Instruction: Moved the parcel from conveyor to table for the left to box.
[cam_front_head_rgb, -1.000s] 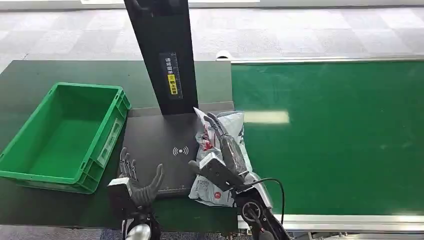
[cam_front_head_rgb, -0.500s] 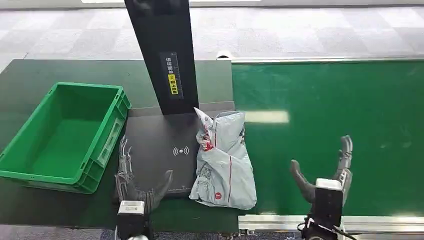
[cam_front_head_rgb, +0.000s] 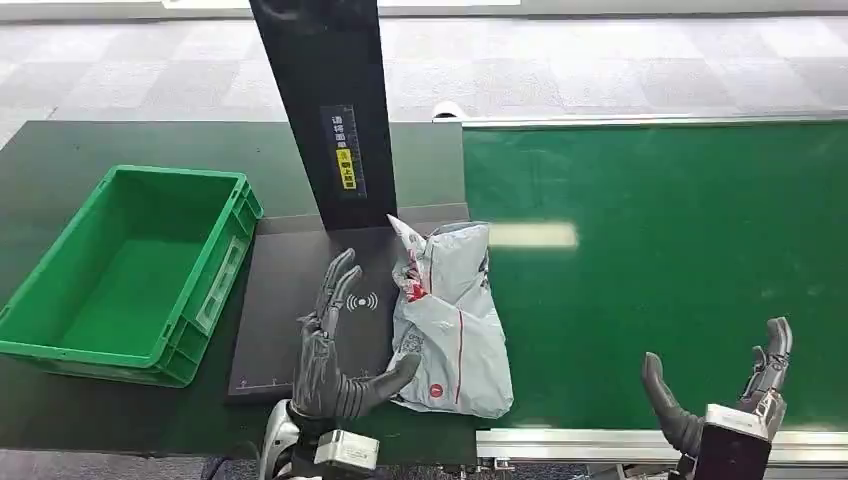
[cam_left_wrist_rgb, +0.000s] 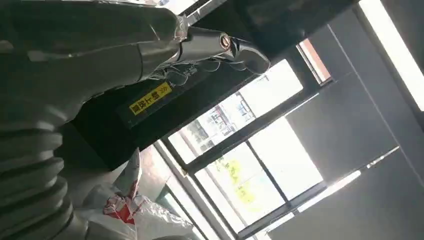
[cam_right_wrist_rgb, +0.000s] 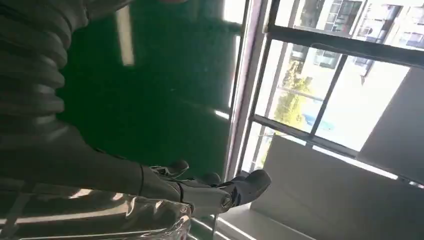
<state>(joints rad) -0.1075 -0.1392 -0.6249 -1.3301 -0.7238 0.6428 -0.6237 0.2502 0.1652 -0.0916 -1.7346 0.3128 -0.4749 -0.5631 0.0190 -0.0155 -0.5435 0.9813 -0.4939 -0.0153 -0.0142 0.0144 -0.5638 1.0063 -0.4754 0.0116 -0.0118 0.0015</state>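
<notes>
Crumpled grey plastic parcel (cam_front_head_rgb: 447, 318) at frame centre, red stripe and red print, possibly a round red logo at its lower end. Green plastic crate (cam_front_head_rgb: 122, 272) at left. Black flat scanner pad (cam_front_head_rgb: 300, 300) with white wireless symbol. Black upright post (cam_front_head_rgb: 325, 110), yellow-and-white label. Green conveyor belt (cam_front_head_rgb: 680, 260) at right, silver edge.

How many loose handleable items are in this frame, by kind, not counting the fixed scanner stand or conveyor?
Grey parcel: 1
Green crate: 1
Total: 2
</notes>
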